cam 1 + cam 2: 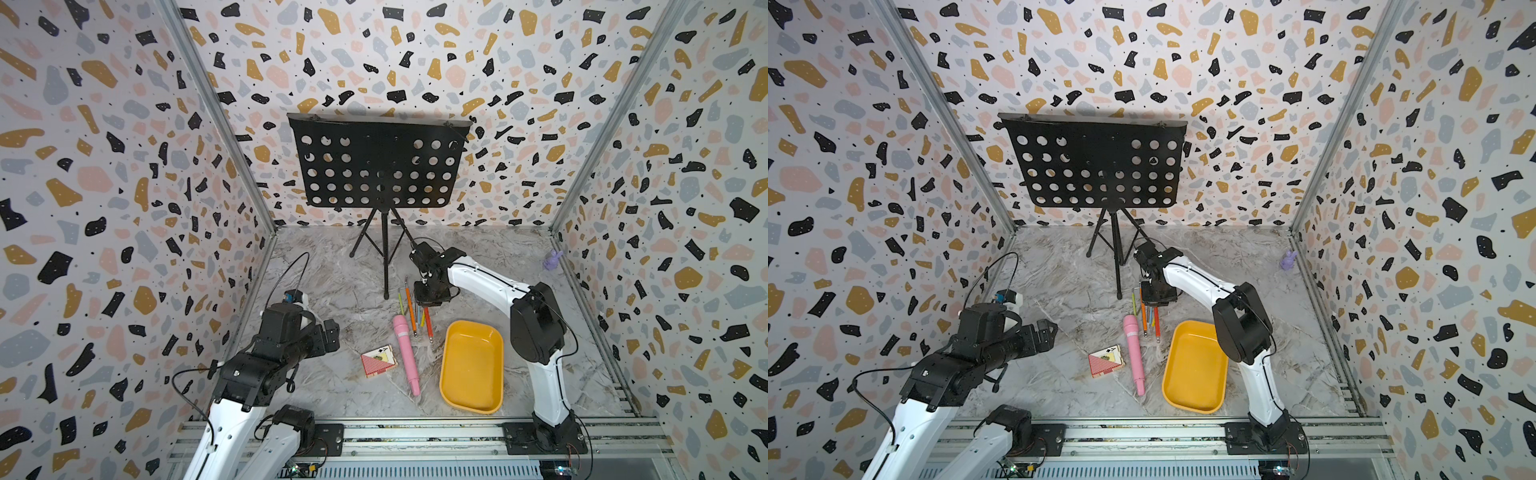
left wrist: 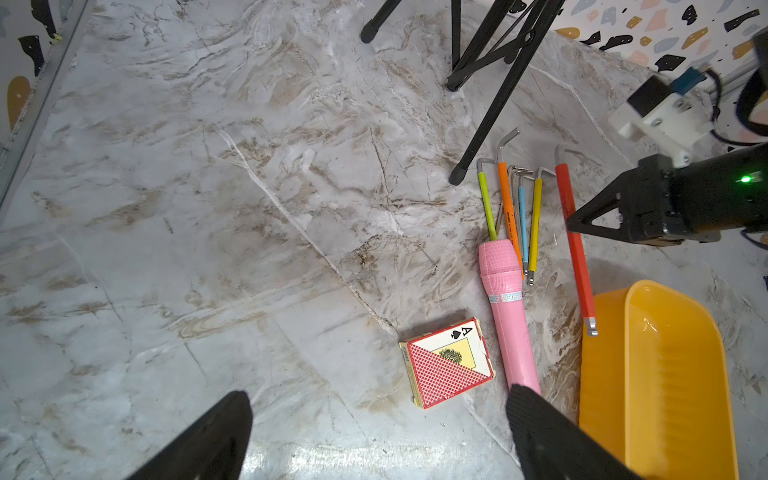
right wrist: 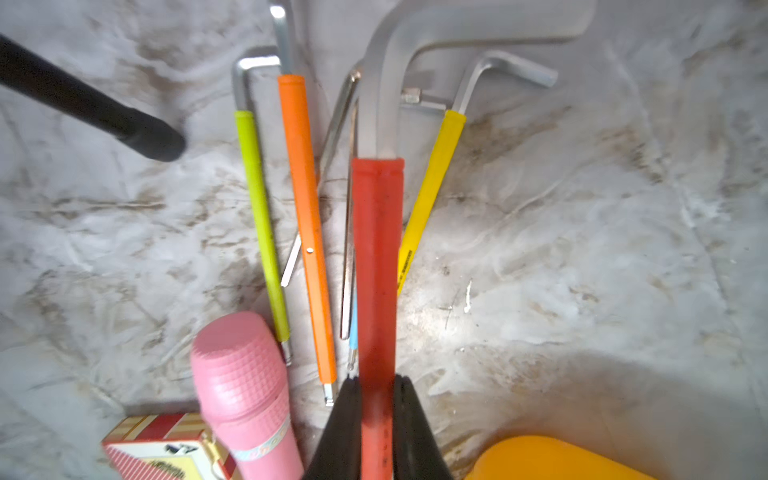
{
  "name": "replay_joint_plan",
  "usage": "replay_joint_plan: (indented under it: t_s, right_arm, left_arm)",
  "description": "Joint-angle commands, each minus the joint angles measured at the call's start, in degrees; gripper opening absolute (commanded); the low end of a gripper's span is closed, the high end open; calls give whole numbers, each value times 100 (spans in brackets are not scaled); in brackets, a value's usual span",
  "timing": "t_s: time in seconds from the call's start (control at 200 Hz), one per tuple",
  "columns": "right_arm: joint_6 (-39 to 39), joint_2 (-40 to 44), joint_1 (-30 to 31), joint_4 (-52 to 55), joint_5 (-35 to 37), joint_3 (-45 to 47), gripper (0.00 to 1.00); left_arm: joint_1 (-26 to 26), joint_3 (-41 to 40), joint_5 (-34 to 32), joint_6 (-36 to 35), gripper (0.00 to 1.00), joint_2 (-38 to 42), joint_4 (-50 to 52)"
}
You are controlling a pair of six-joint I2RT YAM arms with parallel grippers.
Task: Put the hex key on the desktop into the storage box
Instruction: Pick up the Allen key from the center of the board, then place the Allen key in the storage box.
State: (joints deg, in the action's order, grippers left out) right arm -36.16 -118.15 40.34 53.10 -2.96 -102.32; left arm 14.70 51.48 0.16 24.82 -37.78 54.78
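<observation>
R hand (image 3: pixel 377 380) is shut narrow on the red key (image 3: pixel 376 249). Its 2 black fingers (image 3: pixel 353 415) pinch the red sleeve, one on each side, partway along it. The key's bent metal end sticks out past the fingers. Can't tell if the key is up off the desk (image 1: pixel 340 291) or lying on it.

The red key is outside the box (image 1: pixel 471 365). Its straight tip is just beside a corner of the box.

Next to it are more keys on the desk: green (image 3: pixel 259 216), orange (image 3: pixel 309 232), blue (image 3: pixel 353 332) & yellow (image 3: pixel 432 187), w/ a few thin bare ones between. They lie side by side, bent ends the same way.

L hand (image 2: pixel 374 436) is wide open w/ nothing in it. It is above the desk, well apart from the keys.

A pink mic (image 1: pixel 405 353) lies between the card box (image 2: pixel 446 361) & the yellow box. A black stand (image 1: pixel 374 166) is at the back. One of its feet is near the green key.
</observation>
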Motion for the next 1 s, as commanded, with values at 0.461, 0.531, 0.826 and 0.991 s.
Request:
replay_joint_plan:
  t_s: [0.461,0.531,0.826,0.991]
  right_arm:
    - [-119,2605,-26,264,56,1470,0]
    - [-111,3023,-21,277,-9,1909,0]
    - [-62,4552,-17,273,-283,3817,0]
    - [-74,4921,-10,192,-468,4468,0]
  left_arm:
    - [20,-77,72,-52,100,84,-231]
    - [19,-77,76,-56,100,94,-235]
    - [33,-93,134,-60,100,125,-268]
    - [97,-136,565,-211,97,172,-414]
